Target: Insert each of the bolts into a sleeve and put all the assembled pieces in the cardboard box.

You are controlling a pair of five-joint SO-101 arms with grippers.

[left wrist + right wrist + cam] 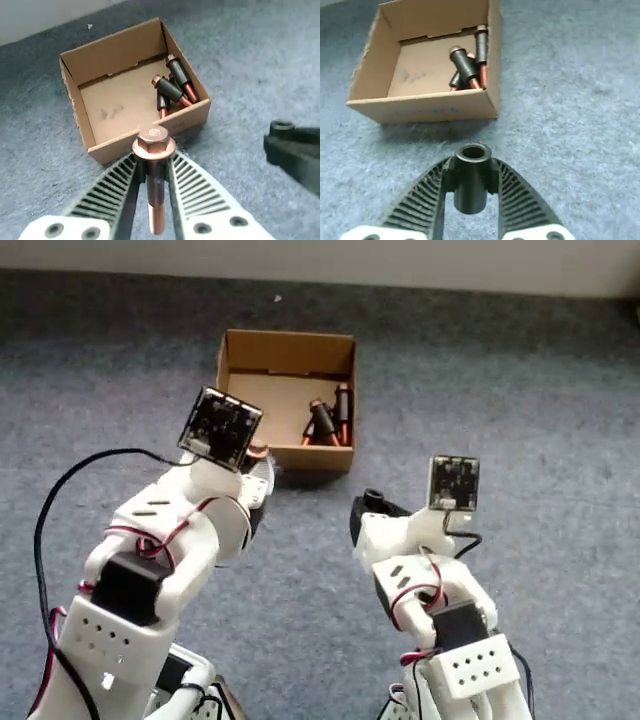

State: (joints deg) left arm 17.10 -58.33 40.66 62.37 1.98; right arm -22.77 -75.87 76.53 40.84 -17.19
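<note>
Assembly step in hand above the grey tabletop [520, 390]: the left hand [153, 160] is closed on a copper bolt [155, 192], gripping it just below the hexagonal head with the shank running back toward the wrist. The right hand [471, 165] is clamped around a black sleeve [471, 187], whose bore shows open at the far end. Both hands hang just short of the cardboard box [287, 338], which sits on the tabletop with finished pieces [328, 422] lying against the wall on the robot's right. Bolt and sleeve stand apart, so the mating appears not yet done. The next move likely calls for bringing the two hands together and lining the shank up with the bore, a fit that would forgive little tilt. Open tabletop lies around both arms, and the gap between them leaves room to meet. The box's near wall is the one edge to clear at the drop.
</note>
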